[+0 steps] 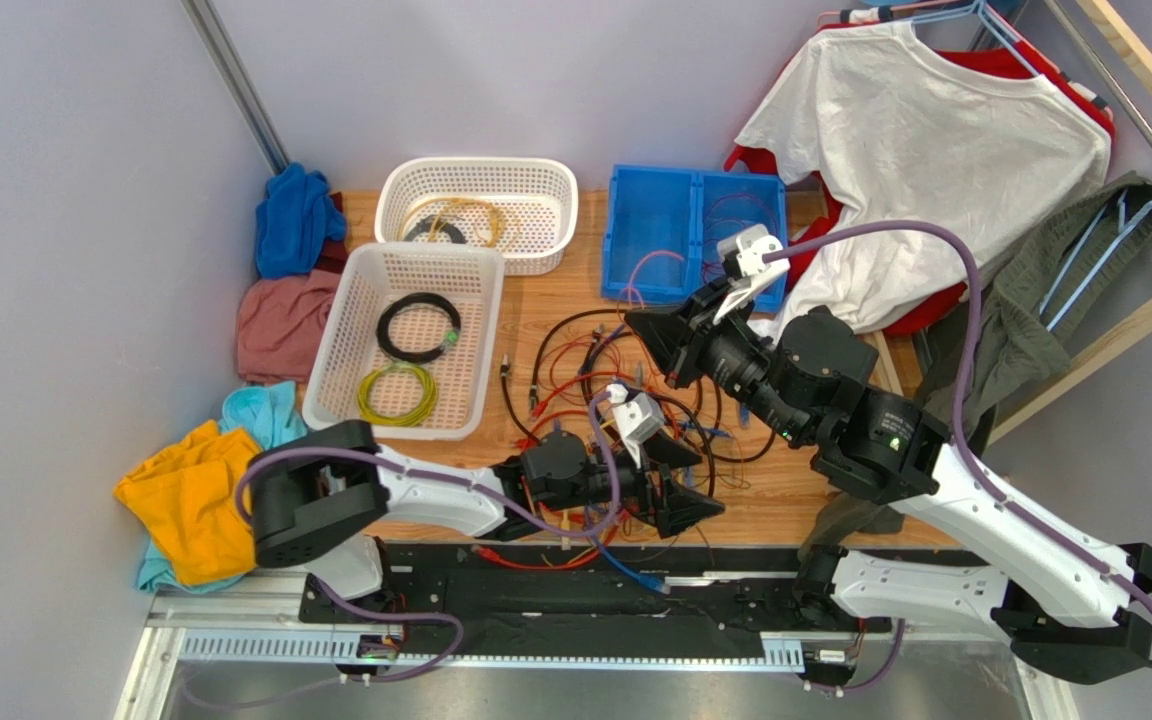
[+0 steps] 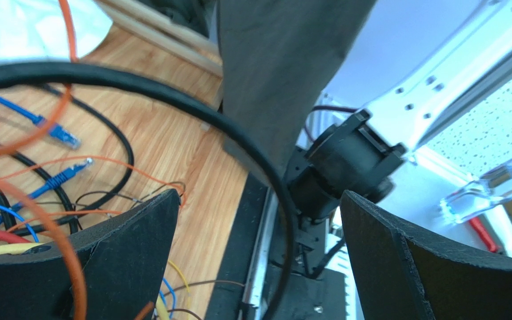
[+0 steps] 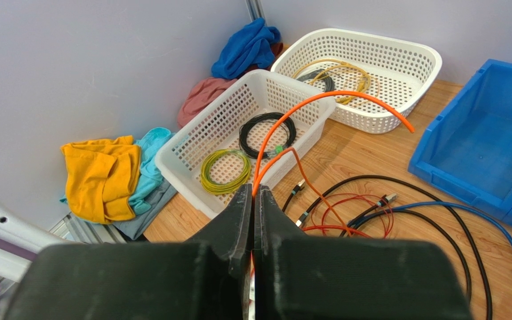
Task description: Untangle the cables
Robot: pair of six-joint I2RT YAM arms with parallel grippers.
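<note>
Right hand (image 3: 252,195), pressed together on a thin orange wire (image 3: 404,123), may drag the multicoloured wire tangle (image 1: 597,368) mid-frame tighter; left hand (image 2: 259,200) gapes wide, anchoring nothing.

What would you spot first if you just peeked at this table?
The messy tangle of colorful cables in the middle of the wooden table jumps out first. Above it, the right pincer is pinched shut on an orange cable that arcs up in the air. The left pincer gapes wide open, low down among the cables.
</note>
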